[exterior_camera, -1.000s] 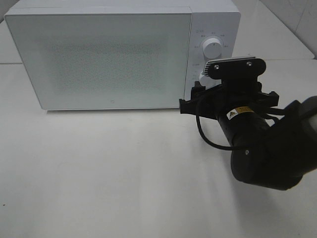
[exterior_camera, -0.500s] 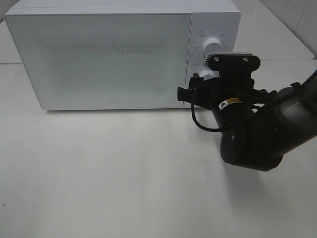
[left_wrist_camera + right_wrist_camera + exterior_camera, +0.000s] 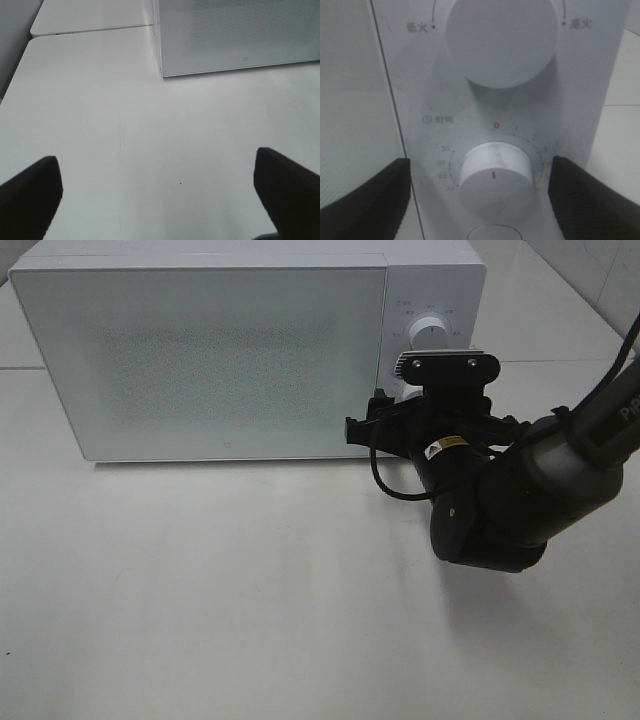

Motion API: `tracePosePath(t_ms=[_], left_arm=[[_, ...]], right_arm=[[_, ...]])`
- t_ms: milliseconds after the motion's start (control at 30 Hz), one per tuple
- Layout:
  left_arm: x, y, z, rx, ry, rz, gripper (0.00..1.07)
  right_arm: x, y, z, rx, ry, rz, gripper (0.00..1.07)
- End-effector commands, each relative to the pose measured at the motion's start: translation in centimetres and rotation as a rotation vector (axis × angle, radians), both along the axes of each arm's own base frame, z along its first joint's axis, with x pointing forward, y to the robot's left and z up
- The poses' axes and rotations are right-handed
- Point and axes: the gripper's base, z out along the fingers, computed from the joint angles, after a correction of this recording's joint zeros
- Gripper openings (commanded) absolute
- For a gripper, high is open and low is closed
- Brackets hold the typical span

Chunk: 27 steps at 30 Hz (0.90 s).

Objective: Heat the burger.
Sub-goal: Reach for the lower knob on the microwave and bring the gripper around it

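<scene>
The burger is out of view; the white microwave [image 3: 230, 350] has its door shut. My right gripper [image 3: 410, 402] is at the microwave's control panel. In the right wrist view it [image 3: 480, 195] is open, with one dark finger [image 3: 365, 200] on each side of the lower timer knob [image 3: 495, 172], apart from it. The knob's red mark points up. The upper power knob [image 3: 501, 40] is above it. My left gripper [image 3: 160, 200] is open and empty over the white table [image 3: 100, 125], and does not show in the exterior high view.
The microwave's corner [image 3: 161, 75] lies ahead of the left gripper. The right arm's black body [image 3: 500, 500] hangs over the table in front of the control panel. A seam between table tops [image 3: 90, 31] runs at the back.
My right arm has moved left and closer to the microwave's control panel, bringing the gripper up to the lower knob. The microwave has not changed.
</scene>
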Motion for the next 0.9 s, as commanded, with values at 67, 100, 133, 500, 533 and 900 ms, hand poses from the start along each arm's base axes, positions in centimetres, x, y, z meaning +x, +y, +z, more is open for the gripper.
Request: tracePosePath(t_ms=[67, 100, 133, 500, 533, 900], left_arm=[[-0.37, -0.09, -0.05, -0.006, -0.026, -0.003, 0.98], [-0.37, -0.09, -0.05, -0.006, -0.026, -0.003, 0.98], [-0.37, -0.09, -0.05, -0.006, -0.026, -0.003, 0.98], [-0.37, -0.09, -0.05, -0.006, -0.026, -0.003, 0.98], [-0.37, -0.09, -0.05, -0.006, -0.026, -0.003, 0.98], [-0.37, -0.09, -0.05, -0.006, -0.026, -0.003, 0.98]], right_arm=[[0.37, -0.23, 0.30, -0.006, -0.019, -0.001, 0.74], [0.37, -0.24, 0.31, -0.006, -0.020, -0.003, 0.73], [0.38, -0.24, 0.33, -0.007, -0.022, -0.003, 0.72], [0.35, -0.20, 0.08, -0.017, -0.004, 0.003, 0.21], [0.36, -0.21, 0.13, -0.027, -0.010, 0.004, 0.12], [0.38, -0.25, 0.28, -0.045, -0.027, 0.003, 0.05]])
